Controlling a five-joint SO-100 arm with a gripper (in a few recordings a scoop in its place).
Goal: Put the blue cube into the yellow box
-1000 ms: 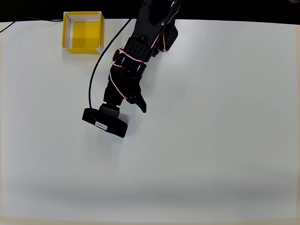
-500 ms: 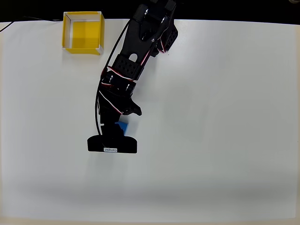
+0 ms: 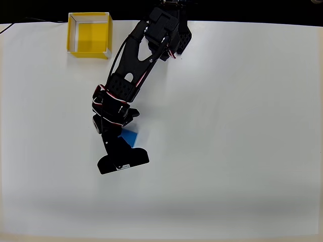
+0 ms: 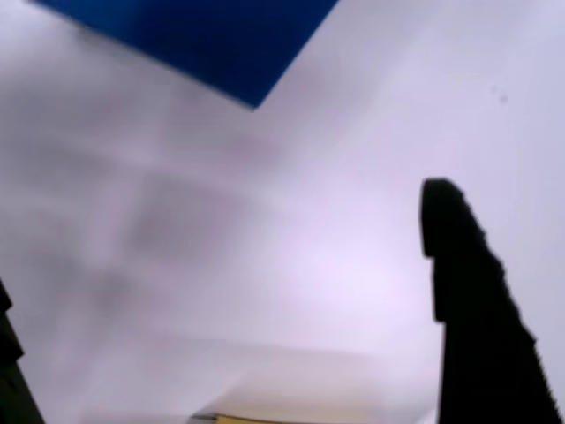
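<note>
Blue cube (image 3: pixel 130 137) lies on the table beside the spread, empty hand (image 3: pixel 117 135).

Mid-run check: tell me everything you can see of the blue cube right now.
The blue cube is a small, solid, bright-blue block with plain matte faces. In the overhead view it lies on the white table, partly covered by the black arm, just beside the gripper; whether anything touches it cannot be told. In the wrist view one sharp corner pokes in at the top edge, clear of the dark finger. It sits far from the yellow box.
</note>
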